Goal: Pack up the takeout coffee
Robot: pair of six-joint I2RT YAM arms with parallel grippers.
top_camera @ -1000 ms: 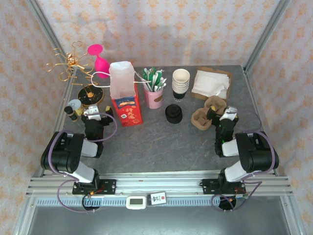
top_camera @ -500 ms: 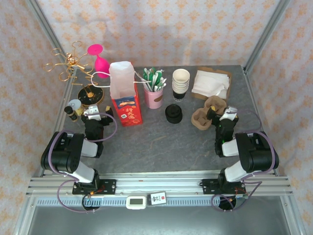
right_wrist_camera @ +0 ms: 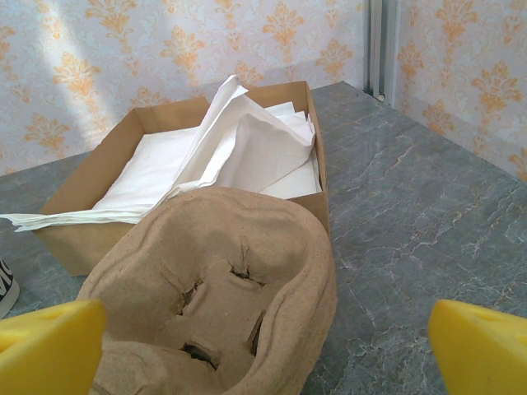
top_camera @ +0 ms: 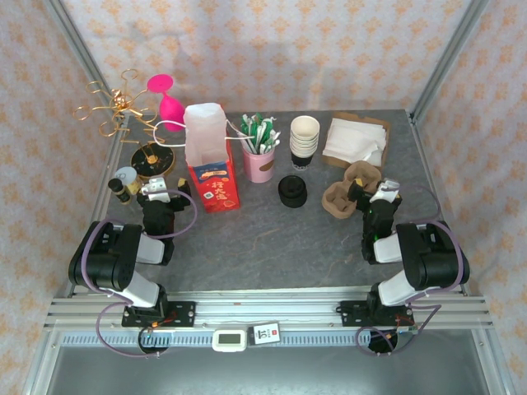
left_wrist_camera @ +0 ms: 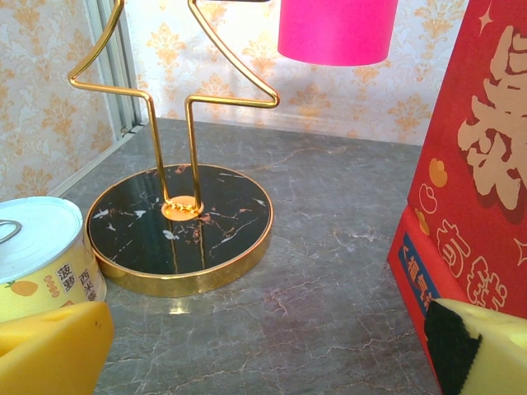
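As the top view looks down: red carton (top_camera: pixel 212 177); pink cup (top_camera: pixel 258 164) just right of it; black round piece (top_camera: pixel 291 191) further right; pulp tray (top_camera: pixel 338 199) well right. Takeout coffee: place cannot be told.
Left wrist: left gripper (left_wrist_camera: pixel 263 362) wide, empty, red carton on its right.
Right wrist: right gripper (right_wrist_camera: pixel 263 362) wide, empty, facing pulp tray.
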